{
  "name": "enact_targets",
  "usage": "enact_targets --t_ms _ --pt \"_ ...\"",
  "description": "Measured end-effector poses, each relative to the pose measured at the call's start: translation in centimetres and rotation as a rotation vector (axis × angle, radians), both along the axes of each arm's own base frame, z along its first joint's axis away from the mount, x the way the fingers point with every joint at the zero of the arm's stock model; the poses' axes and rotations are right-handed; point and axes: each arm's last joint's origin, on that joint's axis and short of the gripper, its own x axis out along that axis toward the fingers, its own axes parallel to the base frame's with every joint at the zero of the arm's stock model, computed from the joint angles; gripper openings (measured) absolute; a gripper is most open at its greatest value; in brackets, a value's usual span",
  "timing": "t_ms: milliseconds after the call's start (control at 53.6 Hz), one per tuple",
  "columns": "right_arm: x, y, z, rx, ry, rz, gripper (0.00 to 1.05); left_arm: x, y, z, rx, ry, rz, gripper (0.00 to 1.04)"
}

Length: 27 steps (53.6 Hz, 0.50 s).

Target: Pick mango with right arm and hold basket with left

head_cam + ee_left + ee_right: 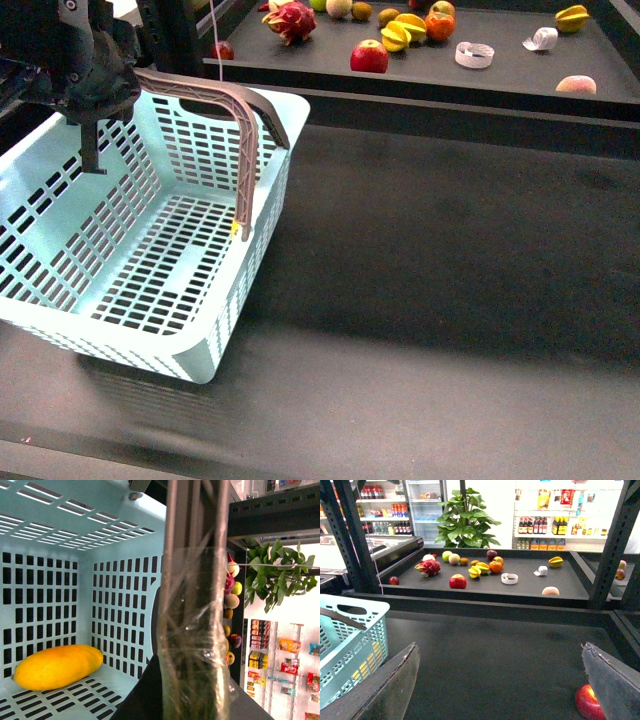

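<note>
A pale blue slotted basket (150, 250) with a brown handle (215, 100) stands at the table's left. My left gripper (95, 110) is shut on the basket's handle. In the left wrist view the brown handle (192, 650) runs up the middle beside the basket wall (45, 595). The mango (57, 666), smooth and yellow-orange, lies on the basket floor in that view; the front view shows only a bit of it. My right gripper (500, 690) is open over bare dark table, right of the basket (355, 640), with nothing between its fingers (387, 690).
A red apple (587, 702) lies on the table beside one right finger. Behind a raised ledge (450, 110) a back tray holds a dragon fruit (291, 20), a red apple (369, 57), a star fruit (403, 32), an orange (439, 25), a peach (575, 85) and a white roll (474, 54).
</note>
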Motion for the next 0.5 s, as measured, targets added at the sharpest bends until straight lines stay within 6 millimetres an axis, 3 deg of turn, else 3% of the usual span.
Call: enact_targets --t_ms 298,503 --pt "0.0 0.0 0.0 0.0 0.0 0.0 0.97 1.2 0.0 -0.9 -0.027 -0.01 0.01 0.1" --pt "0.0 0.0 0.0 0.0 0.0 0.0 0.97 0.9 -0.3 -0.5 -0.018 -0.017 0.002 0.44"
